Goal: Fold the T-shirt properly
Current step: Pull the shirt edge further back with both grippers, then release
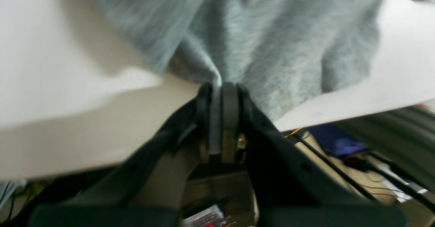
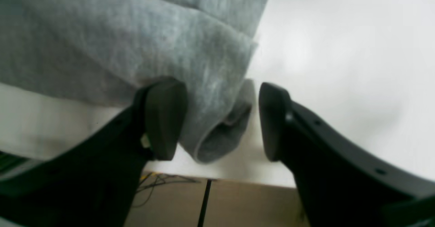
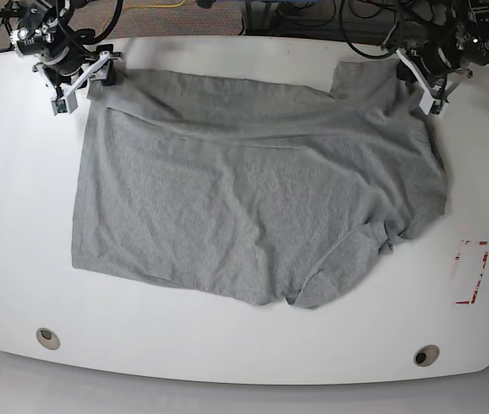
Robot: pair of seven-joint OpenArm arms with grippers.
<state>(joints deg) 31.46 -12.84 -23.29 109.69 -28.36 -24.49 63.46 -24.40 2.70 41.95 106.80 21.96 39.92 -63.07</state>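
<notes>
The heather-grey T-shirt (image 3: pixel 253 198) lies spread over the white table (image 3: pixel 227 354), plain side up, with a fold along its far edge and a bunched sleeve at the near right. My left gripper (image 1: pixel 221 87) is shut on a pinch of the T-shirt (image 1: pixel 272 43) near the table's far edge. In the base view this gripper (image 3: pixel 428 82) is at the shirt's far right corner. My right gripper (image 2: pixel 219 118) stands open, and a rolled edge of the T-shirt (image 2: pixel 102 40) lies between its jaws against the left finger. It (image 3: pixel 80 86) sits at the far left corner.
A red-outlined rectangle (image 3: pixel 470 272) is marked on the table at the right. Two round holes (image 3: pixel 47 337) (image 3: pixel 426 354) sit near the front edge. Cables (image 3: pixel 313 13) and gear crowd the floor beyond the far edge.
</notes>
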